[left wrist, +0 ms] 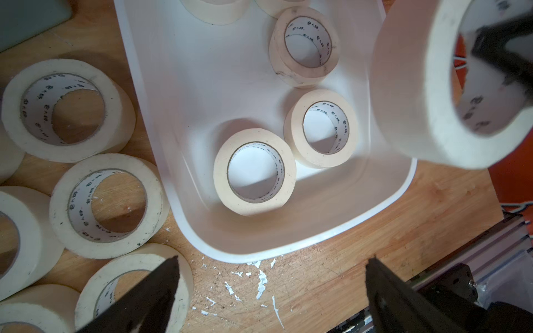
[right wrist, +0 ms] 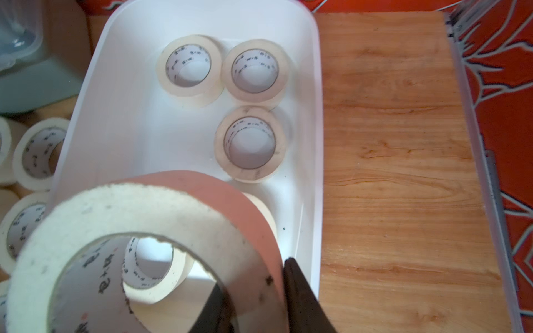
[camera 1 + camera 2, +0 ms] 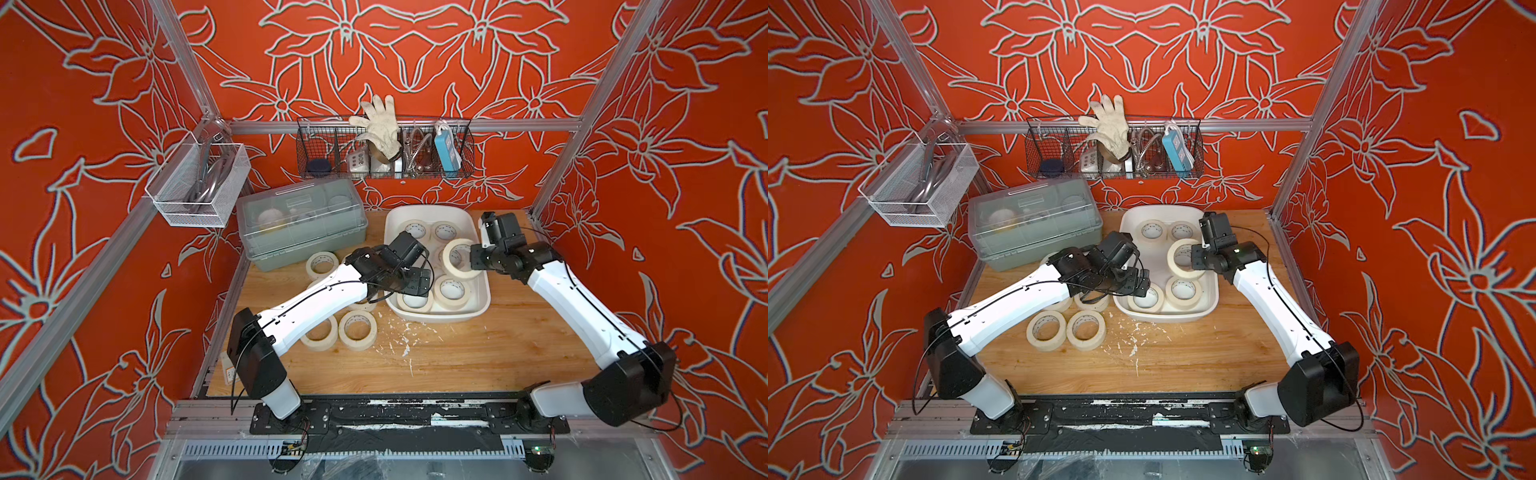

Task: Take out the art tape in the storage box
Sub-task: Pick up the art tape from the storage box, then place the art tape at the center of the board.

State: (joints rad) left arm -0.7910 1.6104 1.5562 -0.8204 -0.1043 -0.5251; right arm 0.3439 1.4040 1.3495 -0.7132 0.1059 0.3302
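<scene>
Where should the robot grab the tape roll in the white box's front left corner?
I'd grip the tape roll by its ring wall from straight above with the left gripper, one of its fingers down the hole, one outside. It lies flat, hole up, and a neighbouring roll sits beside it in the storage box.

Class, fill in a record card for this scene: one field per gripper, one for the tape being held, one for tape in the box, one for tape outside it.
Left gripper: fingers open, empty, over the near end of the storage box
Right gripper: fingers shut on the held roll, pinching its wall
Held roll position: raised above the box, tilted
Rolls in box: five, lying flat
Rolls outside: at least four on the table, beside the box on the left arm's side
</scene>
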